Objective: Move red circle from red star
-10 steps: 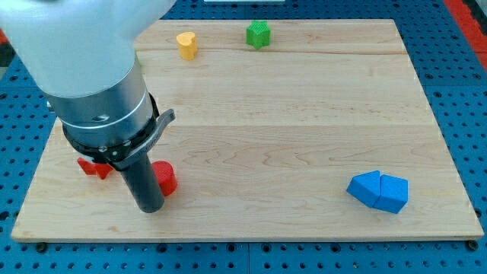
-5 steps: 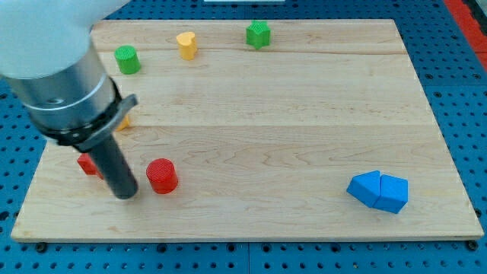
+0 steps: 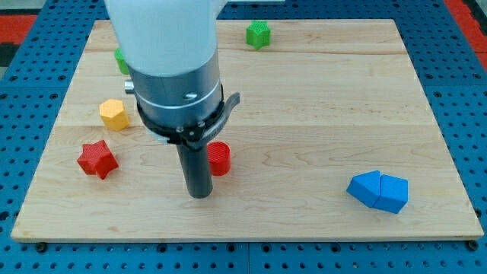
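The red circle stands near the board's lower middle, half hidden behind my rod. The red star lies at the lower left, well apart from the circle. My tip rests on the board just below and left of the red circle, close to it or touching it. The arm's body covers the upper middle-left of the board.
A yellow hexagon block sits above the red star. A green block peeks out behind the arm at upper left. A green star-like block is at the top. Two blue blocks lie together at the lower right.
My rod swung right from beside the red star to the board's middle. The red circle moved right and slightly up, away from the red star. The star is now uncovered.
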{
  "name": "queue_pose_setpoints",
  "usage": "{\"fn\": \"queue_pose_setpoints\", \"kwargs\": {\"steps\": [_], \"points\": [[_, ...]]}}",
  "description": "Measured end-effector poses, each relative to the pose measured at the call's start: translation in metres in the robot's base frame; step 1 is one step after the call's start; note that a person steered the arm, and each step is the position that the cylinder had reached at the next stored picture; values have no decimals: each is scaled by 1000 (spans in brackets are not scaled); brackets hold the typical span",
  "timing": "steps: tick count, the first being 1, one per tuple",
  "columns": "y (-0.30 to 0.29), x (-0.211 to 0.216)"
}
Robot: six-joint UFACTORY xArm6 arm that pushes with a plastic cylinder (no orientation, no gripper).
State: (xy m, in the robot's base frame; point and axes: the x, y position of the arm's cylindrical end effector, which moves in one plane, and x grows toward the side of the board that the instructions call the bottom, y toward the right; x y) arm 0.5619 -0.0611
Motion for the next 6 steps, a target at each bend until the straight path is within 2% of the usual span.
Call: {"fn": "queue_pose_setpoints", "kwargs": {"steps": [2, 5, 6], "points": [[24, -3], [29, -42], [67, -25]]}}
